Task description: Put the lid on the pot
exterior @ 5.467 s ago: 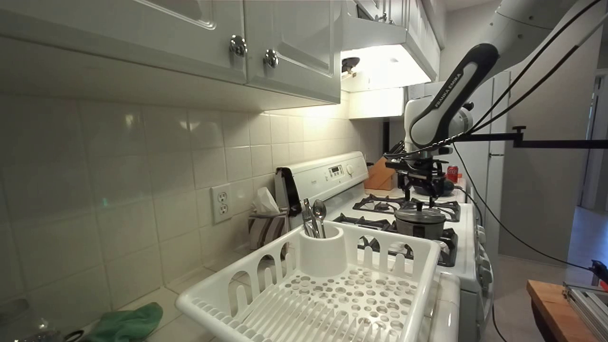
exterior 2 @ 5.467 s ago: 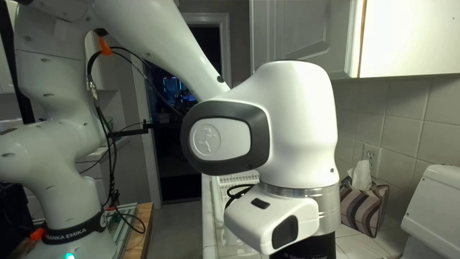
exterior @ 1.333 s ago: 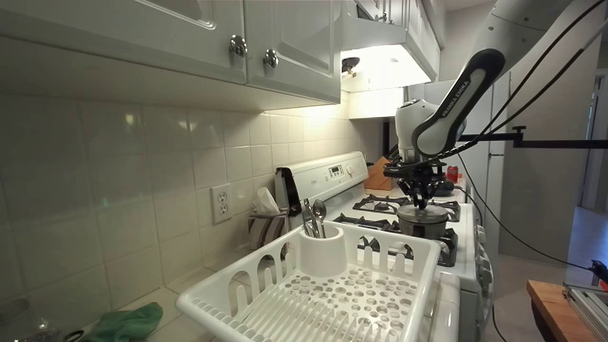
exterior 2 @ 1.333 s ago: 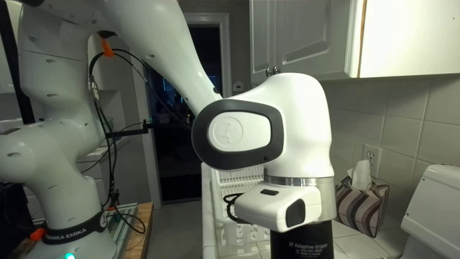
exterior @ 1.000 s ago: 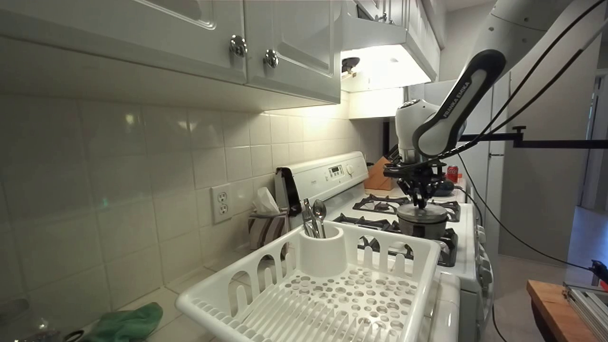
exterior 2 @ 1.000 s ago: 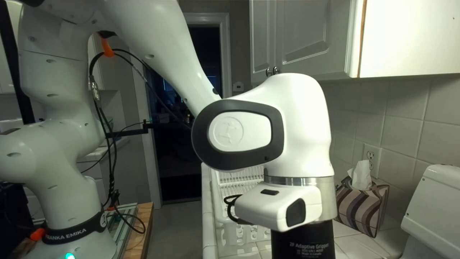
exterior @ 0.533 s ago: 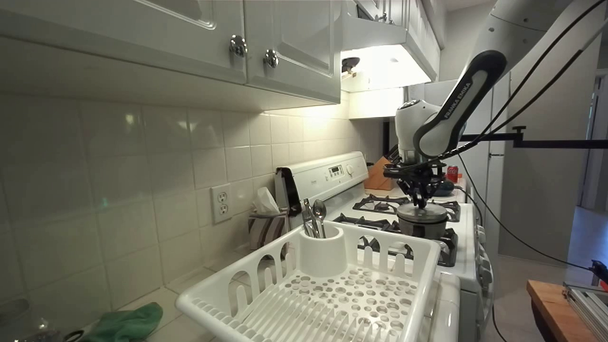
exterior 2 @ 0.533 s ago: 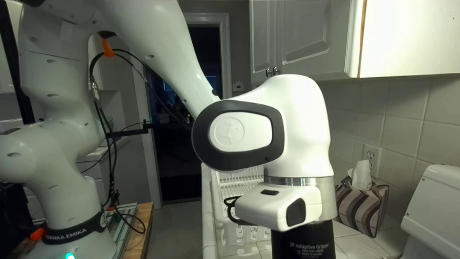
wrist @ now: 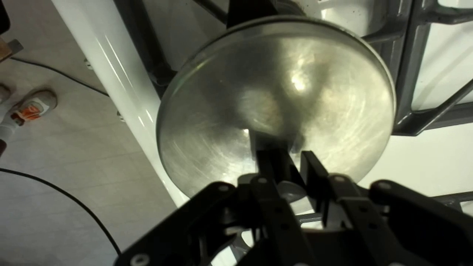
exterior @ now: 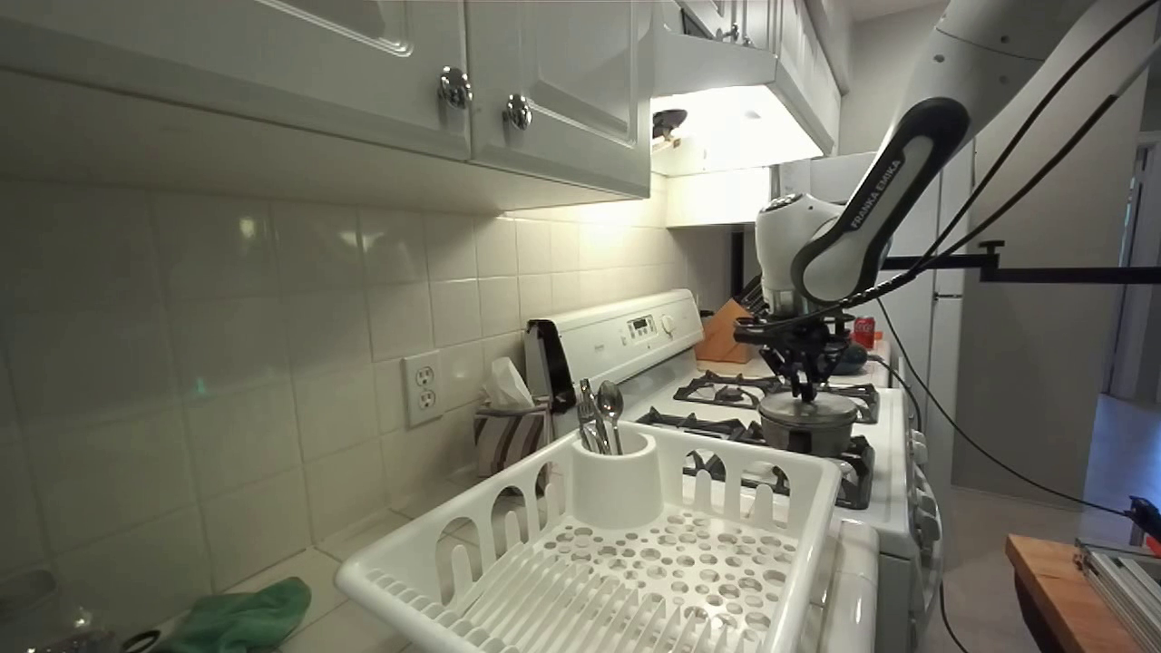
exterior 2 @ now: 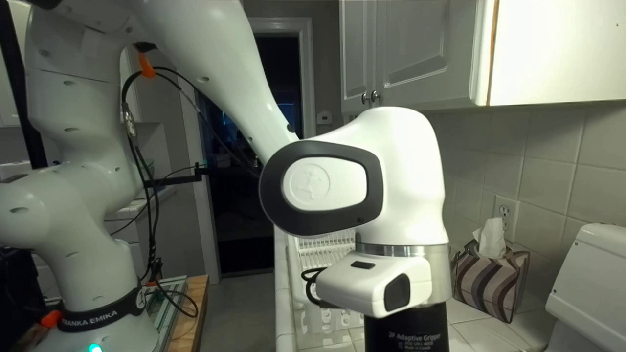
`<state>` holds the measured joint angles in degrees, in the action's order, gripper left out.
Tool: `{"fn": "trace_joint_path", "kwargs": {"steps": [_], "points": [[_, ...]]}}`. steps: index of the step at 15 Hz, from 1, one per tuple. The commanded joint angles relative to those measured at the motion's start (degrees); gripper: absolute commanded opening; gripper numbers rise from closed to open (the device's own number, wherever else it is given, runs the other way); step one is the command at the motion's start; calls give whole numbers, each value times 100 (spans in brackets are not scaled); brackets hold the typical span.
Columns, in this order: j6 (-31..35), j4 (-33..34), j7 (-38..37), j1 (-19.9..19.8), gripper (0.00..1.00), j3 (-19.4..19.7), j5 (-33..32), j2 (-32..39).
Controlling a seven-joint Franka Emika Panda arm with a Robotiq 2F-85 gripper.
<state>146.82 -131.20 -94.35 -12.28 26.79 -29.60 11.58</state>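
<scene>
Claw, spread earlier, now clamps the lid.

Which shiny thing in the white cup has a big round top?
The spoon, rightmost in the cup in an exterior view: its top is broad and oval, while the other cutlery looks slimmer.

glossy metal lid, seemingly metal pot

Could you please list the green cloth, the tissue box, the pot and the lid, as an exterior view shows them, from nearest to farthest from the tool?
1. The lid: right under the tool.
2. The pot: directly beneath the lid.
3. The tissue box: off to the picture's left.
4. The green cloth: at the picture's lower left.
</scene>
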Motion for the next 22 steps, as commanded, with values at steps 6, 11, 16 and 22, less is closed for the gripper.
{"fn": "trace_joint_path", "kwargs": {"steps": [6, 11, 16, 22], "points": [[207, -113, -305, 27, 6, 43, -245, -54], [260, -120, -415, 44, 6, 64, -365, -46], [259, -126, -500, 32, 52, 47, -360, -35], [271, -160, -501, 13, 92, 28, -279, -99]]}}
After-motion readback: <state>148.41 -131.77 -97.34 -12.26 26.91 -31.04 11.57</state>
